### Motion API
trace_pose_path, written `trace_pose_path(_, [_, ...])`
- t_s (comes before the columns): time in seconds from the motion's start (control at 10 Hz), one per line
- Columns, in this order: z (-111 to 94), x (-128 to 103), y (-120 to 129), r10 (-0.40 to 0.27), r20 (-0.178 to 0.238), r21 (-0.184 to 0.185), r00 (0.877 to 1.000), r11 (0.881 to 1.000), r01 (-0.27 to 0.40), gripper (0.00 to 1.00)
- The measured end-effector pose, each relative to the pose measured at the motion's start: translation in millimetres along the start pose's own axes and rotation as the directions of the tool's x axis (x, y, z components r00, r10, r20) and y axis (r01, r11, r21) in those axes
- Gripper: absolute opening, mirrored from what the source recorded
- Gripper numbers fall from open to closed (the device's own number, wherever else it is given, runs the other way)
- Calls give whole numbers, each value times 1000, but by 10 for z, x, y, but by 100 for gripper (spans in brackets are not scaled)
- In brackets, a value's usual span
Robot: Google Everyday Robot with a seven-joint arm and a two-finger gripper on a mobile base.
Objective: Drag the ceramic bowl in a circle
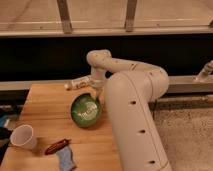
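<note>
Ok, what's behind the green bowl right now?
A white bottle lies on its side behind the ceramic bowl, near the back edge of the table. The shut tool sits at the bowl's back-right rim. The arm covers the table right of it.

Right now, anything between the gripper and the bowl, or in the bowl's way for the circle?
Nothing between them: the gripper is shut on the far rim of the bowl. The bottle lies just behind the bowl, so a wide circle might clip it. The cup sits well off to the front left.
</note>
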Motion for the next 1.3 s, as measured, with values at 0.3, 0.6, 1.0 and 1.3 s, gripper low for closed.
trace_pose_path(0.3, [156,357,358,12,-56,-2,998,1000,-12,0])
trace_pose_path(0.6, [268,985,211,131,-87,-5,988,991,-132,0])
trace_pose_path(1.0, [95,1290,-513,276,-83,14,957,961,-276,0])
trace_pose_path(1.3, [-27,1039,-826,262,-64,25,963,965,-261,0])
